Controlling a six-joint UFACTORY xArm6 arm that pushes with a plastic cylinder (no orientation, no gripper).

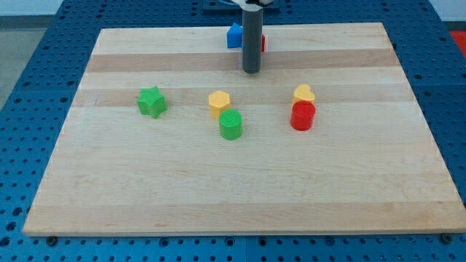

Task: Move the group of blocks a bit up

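My tip (251, 70) rests on the board near the view's top centre. Right behind the rod sit a blue block (234, 35) and a red block (262, 44), the red one mostly hidden by the rod. Lower down, a yellow hexagon block (219, 102) touches a green cylinder (231, 125) just below it. To the view's right, a yellow heart-shaped block (303, 93) touches a red cylinder (302, 116) below it. A green star block (151, 101) stands alone at the view's left. The tip is above and between the two pairs, touching neither.
The wooden board (109, 189) lies on a blue perforated table (29, 87). The board's top edge runs just behind the blue and red blocks.
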